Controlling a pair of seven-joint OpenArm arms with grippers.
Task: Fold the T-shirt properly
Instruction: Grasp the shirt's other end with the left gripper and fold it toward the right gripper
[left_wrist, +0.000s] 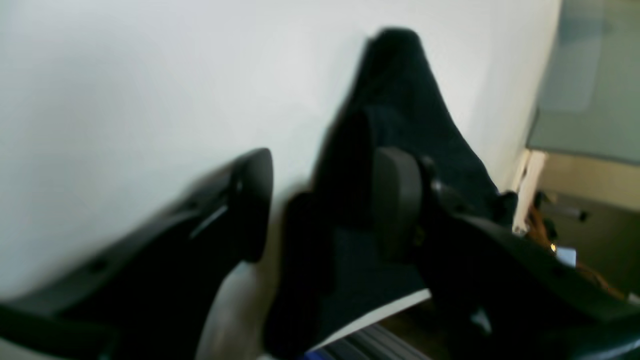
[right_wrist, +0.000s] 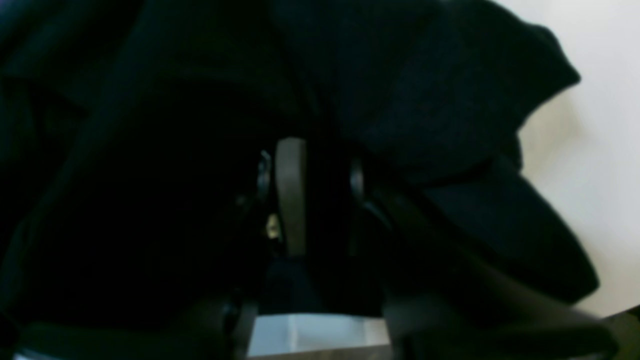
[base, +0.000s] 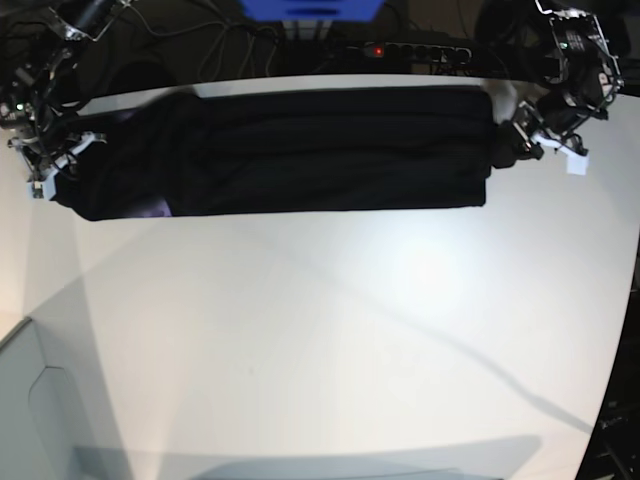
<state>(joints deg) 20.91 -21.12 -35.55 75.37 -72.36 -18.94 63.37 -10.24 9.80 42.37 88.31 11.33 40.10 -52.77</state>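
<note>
The T-shirt (base: 290, 150) lies as a long black band along the table's (base: 330, 330) far edge. The right gripper (right_wrist: 315, 200) clenches cloth at one end; the left gripper (left_wrist: 320, 200) stands spread beside the other. It should pinch both layers first. Open tabletop lies nearer the camera.

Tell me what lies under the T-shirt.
The T-shirt lies stretched in a long band on the white table. A purple patch peeks out at its lower edge; anything else beneath is covered.
</note>
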